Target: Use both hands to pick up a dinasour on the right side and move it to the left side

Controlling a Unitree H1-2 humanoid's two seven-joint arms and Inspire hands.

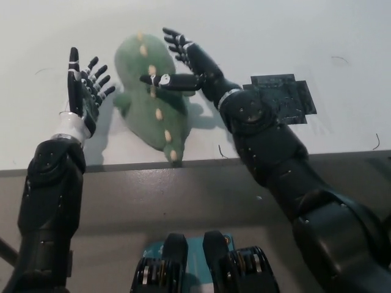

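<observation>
Green plush dinosaur [149, 91] with cream back spots sits upright on the white counter [256, 36]. Left hand [82, 91] and right hand [186, 64] flank it, fingers spread, holding nothing. A dark tape patch [287, 97] marks the counter's right

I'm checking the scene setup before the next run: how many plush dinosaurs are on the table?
1. The green dinosaur sits upright on the white table, left of the dark tape patch, between the open left hand and open right hand. None looks hidden.

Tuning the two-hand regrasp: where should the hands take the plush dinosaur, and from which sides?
Squeeze the dinosaur at its wide mid-body, left hand from its left flank, right hand from its right. It sits upright, spine spikes facing the robot, tail tapering toward the table edge, too thin to hold.
</observation>
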